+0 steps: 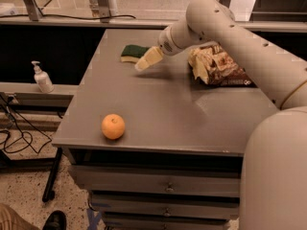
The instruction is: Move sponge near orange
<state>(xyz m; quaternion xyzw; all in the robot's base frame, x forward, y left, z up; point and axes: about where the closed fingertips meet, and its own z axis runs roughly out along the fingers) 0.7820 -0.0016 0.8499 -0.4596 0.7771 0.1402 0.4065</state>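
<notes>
The sponge (133,52), dark green on top with a pale yellow base, lies flat at the back of the grey table (158,109). The orange (113,126) sits near the table's front left corner, far from the sponge. My gripper (145,61) reaches in from the right on the white arm (225,32). It hovers just right of and in front of the sponge, its tip low over the table, partly covering the sponge's right end.
A brown-and-cream snack bag (216,66) lies at the table's back right, under the arm. A white pump bottle (42,77) stands on a ledge to the left. Drawers run below the table front. A shoe (53,220) shows on the floor.
</notes>
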